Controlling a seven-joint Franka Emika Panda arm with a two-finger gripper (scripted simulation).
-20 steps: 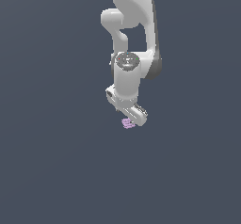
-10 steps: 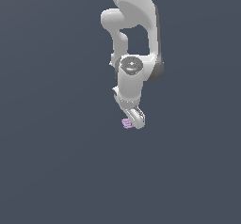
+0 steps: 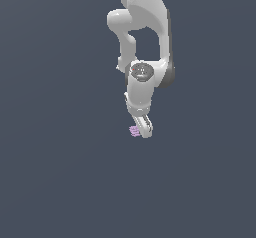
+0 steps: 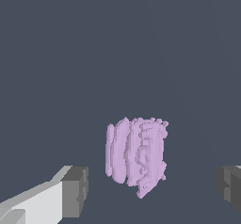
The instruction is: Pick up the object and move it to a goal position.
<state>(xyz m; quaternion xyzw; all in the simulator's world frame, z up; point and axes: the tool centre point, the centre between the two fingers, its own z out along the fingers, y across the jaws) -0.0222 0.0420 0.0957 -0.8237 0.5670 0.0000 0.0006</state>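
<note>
**Fingers standing apart around a small ridged block**

Fingers [image 4: 75, 191] are standing wide apart, one dark pad on each side of the lilac block [image 4: 137, 156], and neither pad is touching it. In the wrist view the block is sitting between the two pads, a little nearer to the pad with the white housing than to the other one. In the exterior view the same block is showing as a tiny purple spot just beside the tip of the white arm [image 3: 142, 89], on the exterior view's left of the tip. The dark counter [image 3: 60, 182] is giving no shadow or edge, so I cannot tell if the block is resting on it or how high the fingers are hanging above it.

The block is looking very small against the fingers, so I am judging it as light. Its surface is showing ridges, with a rough, uneven outline at the lower corner. It is looking stiff rather than soft, though this is only a guess from the shape. The ridges are probably helping the grip, but the ragged corner is a poor place for a pad. I am thinking the best hold is on the two opposite flat sides, at the middle height, with the block centred between the pads first, because an off-centre closing is likely pushing such a light piece sideways.
</note>
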